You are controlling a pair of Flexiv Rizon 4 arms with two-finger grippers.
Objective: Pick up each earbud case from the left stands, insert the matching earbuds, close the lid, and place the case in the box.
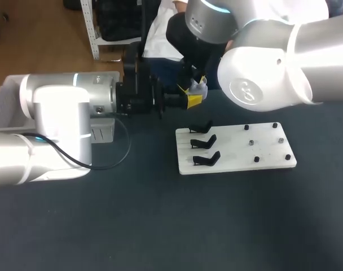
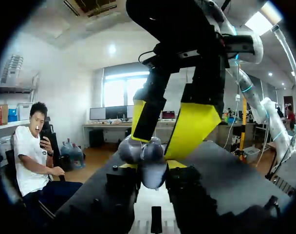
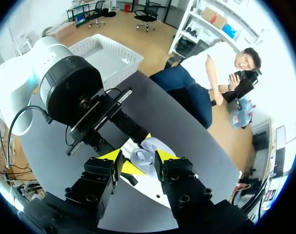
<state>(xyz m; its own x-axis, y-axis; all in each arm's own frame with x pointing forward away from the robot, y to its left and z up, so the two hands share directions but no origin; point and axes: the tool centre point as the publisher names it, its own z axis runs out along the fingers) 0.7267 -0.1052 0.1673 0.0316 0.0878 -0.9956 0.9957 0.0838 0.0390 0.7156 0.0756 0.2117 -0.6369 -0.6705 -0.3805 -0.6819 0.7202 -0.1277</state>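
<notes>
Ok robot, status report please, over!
Left gripper: shut on earbud case, held above the table. Right gripper: part open at the case. Case looks open. Three black stands on white board: empty.

Glossy white rounded shells and silver joint bands are seen on left arm [image 1: 53, 132] and right arm [image 1: 273, 62]. A black cable [image 1: 109, 165] is looped off the left.

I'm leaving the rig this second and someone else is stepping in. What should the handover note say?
Right hand: part open at the earbud case, just beyond the far edge of the white board.
Left hand: at the same case from the opposite side; shut on it.
Black stands: all three empty.
Box: far left of the table, contents not visible.
Done: case lifted off its stand.
Left: earbuds in, lid closed, case into the box. Lid looks open.
</notes>
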